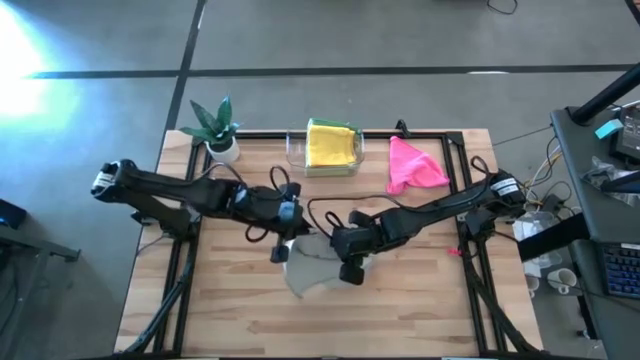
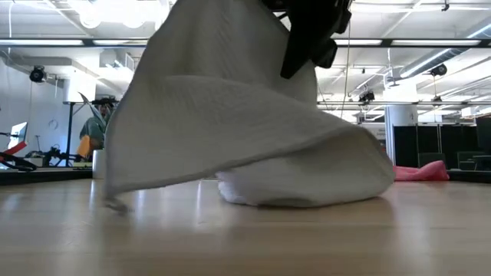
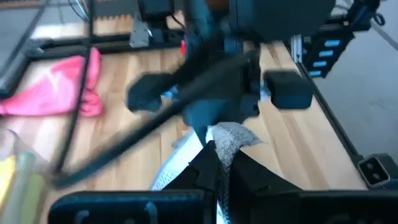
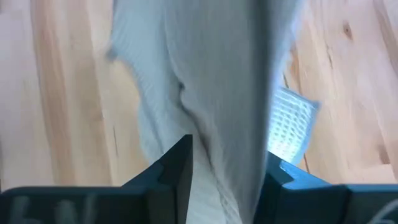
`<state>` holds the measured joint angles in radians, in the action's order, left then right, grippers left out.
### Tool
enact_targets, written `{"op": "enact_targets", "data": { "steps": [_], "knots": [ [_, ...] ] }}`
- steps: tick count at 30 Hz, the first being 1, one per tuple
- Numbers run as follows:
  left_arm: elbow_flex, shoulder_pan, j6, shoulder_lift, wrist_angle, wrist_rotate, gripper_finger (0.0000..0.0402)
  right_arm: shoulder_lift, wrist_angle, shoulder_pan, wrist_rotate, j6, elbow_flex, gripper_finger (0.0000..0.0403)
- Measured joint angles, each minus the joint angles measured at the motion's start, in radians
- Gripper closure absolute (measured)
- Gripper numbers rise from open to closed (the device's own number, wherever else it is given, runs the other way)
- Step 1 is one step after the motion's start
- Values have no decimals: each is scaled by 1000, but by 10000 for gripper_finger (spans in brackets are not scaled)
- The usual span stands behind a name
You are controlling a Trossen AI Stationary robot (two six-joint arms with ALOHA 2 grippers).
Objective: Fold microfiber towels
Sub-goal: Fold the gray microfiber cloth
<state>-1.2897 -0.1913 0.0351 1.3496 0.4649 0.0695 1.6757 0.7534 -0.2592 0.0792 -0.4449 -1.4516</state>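
A grey towel (image 1: 320, 272) is bunched at the middle of the table. In the low view the grey towel (image 2: 245, 138) rises as a tent, with its lower folds on the wood. My left gripper (image 1: 285, 240) reaches in from the table's left and is shut on the towel's raised part. My right gripper (image 1: 352, 262) comes from the right. Its fingers stand apart on either side of a hanging fold of the towel (image 4: 224, 93); I cannot tell whether they touch it. A yellow towel (image 1: 333, 145) lies in a clear tray. A pink towel (image 1: 413, 165) lies at the far right. My left gripper (image 3: 217, 168) pinches a bunched bit of the grey towel's upper end (image 3: 229, 138) between its two shut fingers. The fingers slant down from the table's left. The cloth hangs from them, and its lower folds (image 2: 307, 184) rest on the table.
The clear tray (image 1: 296, 152) stands at the far edge, with a potted plant (image 1: 218, 128) to its left. A black frame (image 1: 470, 200) runs round the tabletop. Bare wood lies along the near edge (image 1: 330, 325).
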Motion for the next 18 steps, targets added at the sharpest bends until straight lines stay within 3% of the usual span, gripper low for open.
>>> {"op": "enact_targets", "data": {
  "steps": [8,18],
  "knots": [
    [-72,0,-48,-70,100,109,402,-3,-1,0,0,-1,0,302],
    [-72,0,-48,-130,101,177,402,-4,7,2,1,-1,0,323]
  ]
}}
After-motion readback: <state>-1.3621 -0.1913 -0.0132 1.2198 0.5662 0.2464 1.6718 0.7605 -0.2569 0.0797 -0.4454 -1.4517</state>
